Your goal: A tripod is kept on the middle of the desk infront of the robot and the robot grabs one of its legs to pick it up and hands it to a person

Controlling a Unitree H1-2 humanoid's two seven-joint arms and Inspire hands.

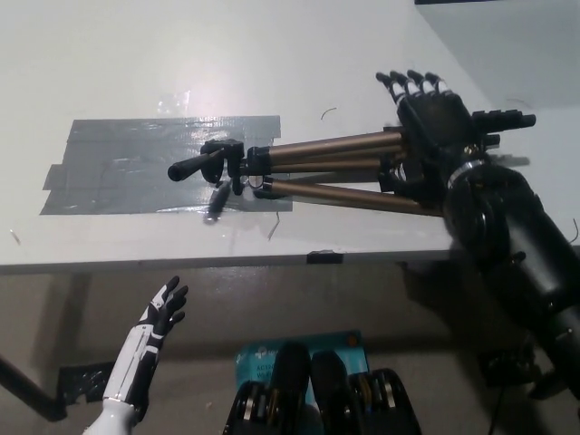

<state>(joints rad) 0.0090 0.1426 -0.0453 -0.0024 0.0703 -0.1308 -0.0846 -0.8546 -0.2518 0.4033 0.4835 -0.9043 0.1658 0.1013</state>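
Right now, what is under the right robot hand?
The tripod leg ends, lying on the desk, run beneath the right robot hand; the hand covers any contact. The left robot hand rests low.

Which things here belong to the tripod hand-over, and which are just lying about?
Job: tripod, lying on the desk; open right hand over its legs.
Lying about: grey tape patch on the desk; teal object on the floor; left hand, open, resting low.

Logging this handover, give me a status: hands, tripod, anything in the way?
Right hand open above the tripod legs, no grip. Left hand open, low below desk edge. Tripod lying flat on desk. Nothing seen blocking.
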